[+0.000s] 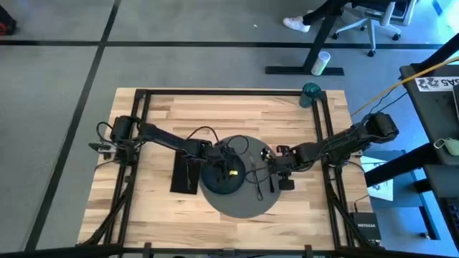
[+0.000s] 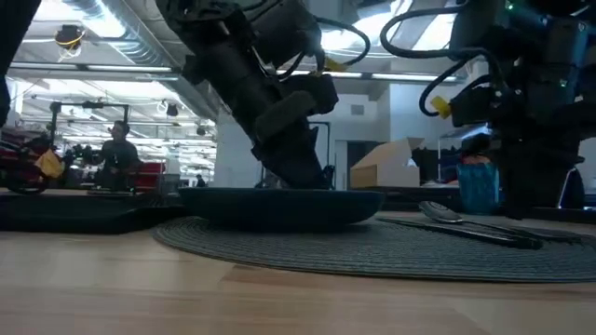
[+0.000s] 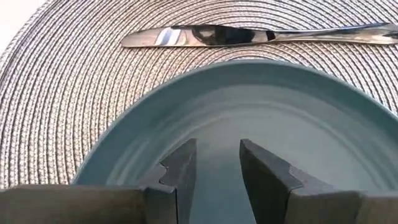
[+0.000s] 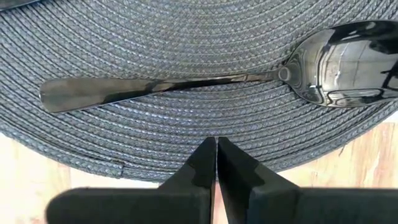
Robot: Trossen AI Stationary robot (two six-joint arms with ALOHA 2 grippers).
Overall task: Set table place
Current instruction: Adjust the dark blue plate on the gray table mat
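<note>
A round grey placemat [image 1: 244, 204] lies at the table's middle, with a dark blue-grey plate [image 1: 215, 185] on it. A black napkin [image 1: 184, 174] lies flat to the left of the placemat. On the placemat, right of the plate, rest a knife [image 3: 205, 36] and a spoon [image 4: 211, 81]. My left gripper [image 3: 217, 146] is open, its fingers pointing down into the plate's hollow. My right gripper [image 4: 216, 142] is shut at the placemat's right edge, just short of the spoon. A teal cup [image 1: 310, 93] stands at the table's far right corner. My left gripper has its fingertips [image 3: 186, 155] low inside the plate's hollow [image 3: 298, 124], nothing between them; I cannot tell whether they touch the plate. My right gripper's shut fingertips [image 4: 205, 155] are over the placemat's rim [image 4: 155, 168]; I cannot tell whether they touch it.
Black metal rails [image 1: 215, 92] edge the wooden table [image 1: 237, 118], with bare wood across its far half and near the front. Cables trail from both arms over the placemat. Beyond the table stand a desk leg and office chairs.
</note>
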